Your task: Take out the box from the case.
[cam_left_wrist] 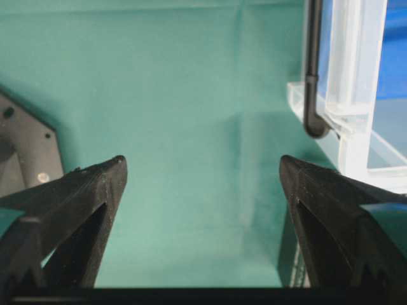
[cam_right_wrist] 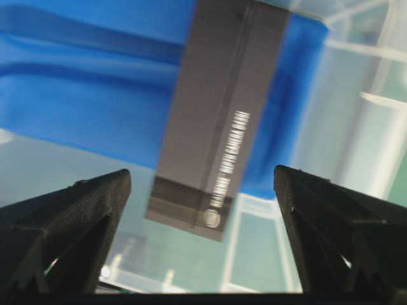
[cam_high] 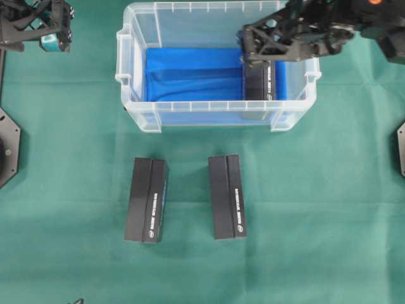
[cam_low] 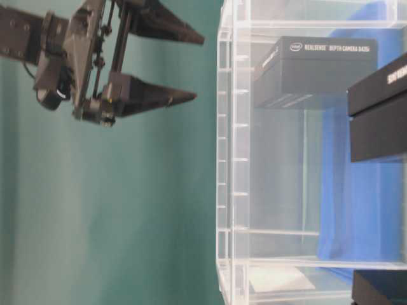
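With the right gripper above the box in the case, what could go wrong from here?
1. The box lies close to the right wall of the case, so a finger of the open right gripper may hit that wall.
2. The box looks angled between the fingers in the right wrist view; closing may push it askew.
3. The blue cloth is wrinkled and could snag.

"RealSense Depth Camera D435" on box
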### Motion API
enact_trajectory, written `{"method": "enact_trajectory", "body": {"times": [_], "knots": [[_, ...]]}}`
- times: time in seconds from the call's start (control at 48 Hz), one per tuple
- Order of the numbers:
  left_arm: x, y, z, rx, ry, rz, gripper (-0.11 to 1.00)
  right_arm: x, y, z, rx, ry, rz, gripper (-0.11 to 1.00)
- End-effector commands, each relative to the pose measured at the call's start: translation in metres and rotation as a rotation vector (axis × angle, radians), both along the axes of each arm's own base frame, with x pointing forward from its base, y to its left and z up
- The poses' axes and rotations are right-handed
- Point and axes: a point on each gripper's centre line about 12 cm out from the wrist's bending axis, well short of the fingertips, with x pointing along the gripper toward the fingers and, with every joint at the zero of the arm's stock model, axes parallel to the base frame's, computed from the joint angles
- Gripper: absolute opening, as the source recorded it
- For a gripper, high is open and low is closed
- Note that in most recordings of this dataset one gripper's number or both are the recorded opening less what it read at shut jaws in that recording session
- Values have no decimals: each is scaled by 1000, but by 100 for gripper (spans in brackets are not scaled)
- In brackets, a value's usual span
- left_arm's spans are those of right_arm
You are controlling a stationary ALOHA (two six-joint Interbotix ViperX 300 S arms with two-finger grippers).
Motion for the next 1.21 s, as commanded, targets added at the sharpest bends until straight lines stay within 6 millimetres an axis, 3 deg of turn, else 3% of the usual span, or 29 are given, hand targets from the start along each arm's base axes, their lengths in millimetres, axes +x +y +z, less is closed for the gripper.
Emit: {"method": "enact_trajectory", "body": {"times": [0.0,1.188], "knots": [[0,0,7,10,-25,-4,94,5,0,12,-9,-39,-3,93],[1,-3,7,10,-26,-22,94,8,0,5,-1,-27,-35,93]]}}
